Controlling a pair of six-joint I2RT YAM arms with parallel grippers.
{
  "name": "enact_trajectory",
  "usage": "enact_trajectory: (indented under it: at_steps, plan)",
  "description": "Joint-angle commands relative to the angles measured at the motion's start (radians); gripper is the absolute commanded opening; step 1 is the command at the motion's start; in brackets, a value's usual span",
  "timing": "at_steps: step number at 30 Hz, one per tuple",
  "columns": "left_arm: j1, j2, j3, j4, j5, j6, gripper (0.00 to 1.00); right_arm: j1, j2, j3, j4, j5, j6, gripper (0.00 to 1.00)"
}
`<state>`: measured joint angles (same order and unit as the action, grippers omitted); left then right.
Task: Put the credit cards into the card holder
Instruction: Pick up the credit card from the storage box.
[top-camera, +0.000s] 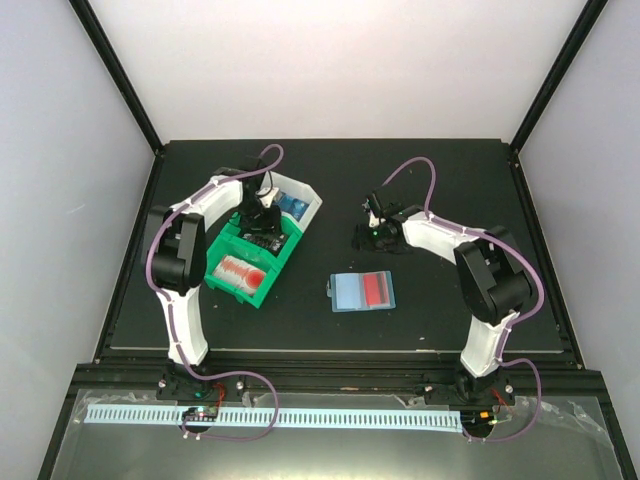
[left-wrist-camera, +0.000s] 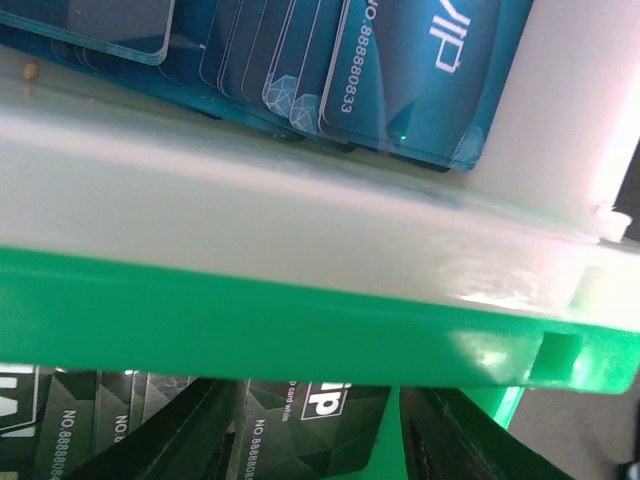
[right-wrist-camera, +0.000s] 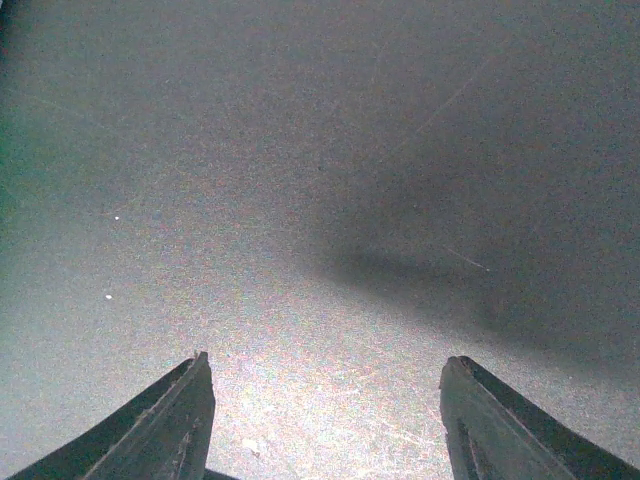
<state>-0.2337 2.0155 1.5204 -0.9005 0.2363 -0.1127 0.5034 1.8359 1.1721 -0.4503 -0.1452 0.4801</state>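
While the desk (top-camera: 440, 300) lies dark around the green bin (top-camera: 262, 290), white bin (top-camera: 312, 208) against its far side, card holder (top-camera: 350, 293) open right of both, black credit cards (left-wrist-camera: 310, 415) inside the green bin, left fingers (left-wrist-camera: 165, 450) cropped, grip unclear, right fingers (right-wrist-camera: 165, 430) spread.

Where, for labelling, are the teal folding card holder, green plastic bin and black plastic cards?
teal folding card holder (top-camera: 347, 293): top view, bare left half.
green plastic bin (top-camera: 236, 286): top view, near wall.
black plastic cards (left-wrist-camera: 300, 440): left wrist view, card face.
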Motion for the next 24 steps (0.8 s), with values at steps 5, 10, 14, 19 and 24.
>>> enact_trajectory:
  at_steps: [5,10,14,19,24]
  plan:
    - [0.019,0.005,0.011,0.005,0.018,-0.046,0.47,-0.007,0.017,0.029,-0.005,-0.008,-0.005,0.64]
    - [0.018,0.014,-0.026,0.042,-0.048,-0.037,0.52,-0.006,0.022,0.03,-0.004,-0.019,-0.01,0.64]
    - [0.011,0.039,-0.042,0.051,-0.007,-0.033,0.43,-0.006,0.028,0.03,0.028,-0.077,-0.028,0.64]
    - [0.007,0.04,-0.043,0.055,0.028,-0.029,0.28,0.0,0.066,0.053,0.043,-0.139,-0.051,0.63]
    - [0.007,0.038,-0.038,0.05,0.059,-0.023,0.27,0.031,0.106,0.094,0.036,-0.16,-0.081,0.62]
